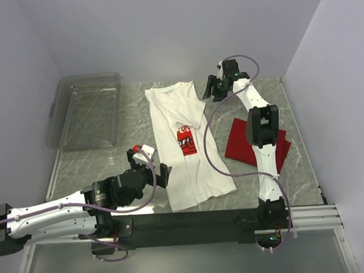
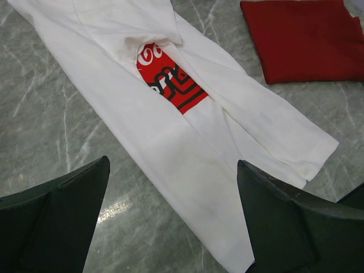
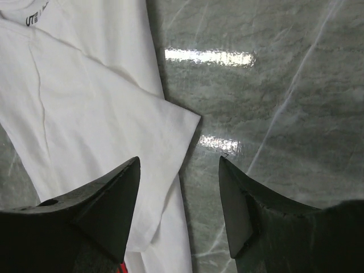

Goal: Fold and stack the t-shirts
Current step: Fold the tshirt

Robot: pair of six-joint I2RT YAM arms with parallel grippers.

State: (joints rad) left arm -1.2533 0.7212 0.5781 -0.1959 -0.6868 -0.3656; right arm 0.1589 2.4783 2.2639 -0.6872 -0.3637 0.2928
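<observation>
White t-shirt (image 1: 169, 116), collar label (image 3: 35, 19) "UT"; left end effector (image 2: 172, 165) released, right end effector (image 3: 178, 162) released.

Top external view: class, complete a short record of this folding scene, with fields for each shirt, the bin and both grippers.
white shirt: lies lengthwise on the table, sides folded inward, red print partly covered
red shirt: folded flat, to the right of the white shirt, apart from it
clear bin: far left corner
left gripper: open, holding nothing, by the white shirt's left edge
right gripper: open, holding nothing, over a sleeve at the shirt's far end
stacked: not yet
</observation>
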